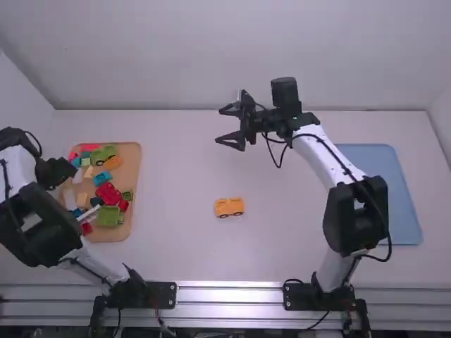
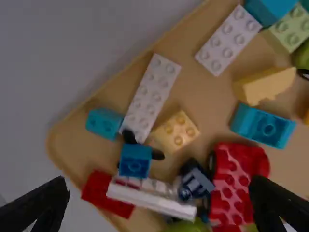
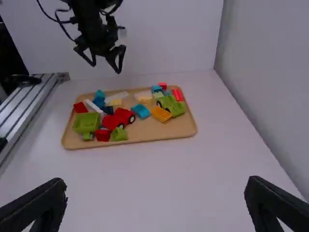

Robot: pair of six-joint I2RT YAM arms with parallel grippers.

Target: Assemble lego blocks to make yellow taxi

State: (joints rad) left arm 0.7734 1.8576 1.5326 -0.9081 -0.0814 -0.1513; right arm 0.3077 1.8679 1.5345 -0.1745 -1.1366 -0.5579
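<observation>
My left gripper: fingers spread apart, nothing between them; raised at the outer side of the wooden tray, on the left of the table.
My right gripper: fingers wide apart, nothing between them; above the far part of the table, pointing toward my left side.
Yellow-orange toy vehicle: one, on the bare white table between the two arm bases, nearer to me than my right gripper; touched by neither gripper.
Wooden tray, yellow stock: one pale yellow studded brick, near a long white brick; one pale yellow arched block, beside a blue brick; one orange piece, beside a green vehicle.
Wooden tray, other stock: one red studded car; one green box-shaped piece; one short white brick; one thin white bar, lying over a red piece; one small dark blue piece, beside the red studded car.
Blue tray: flat on the table at my right, beyond the right arm.
</observation>
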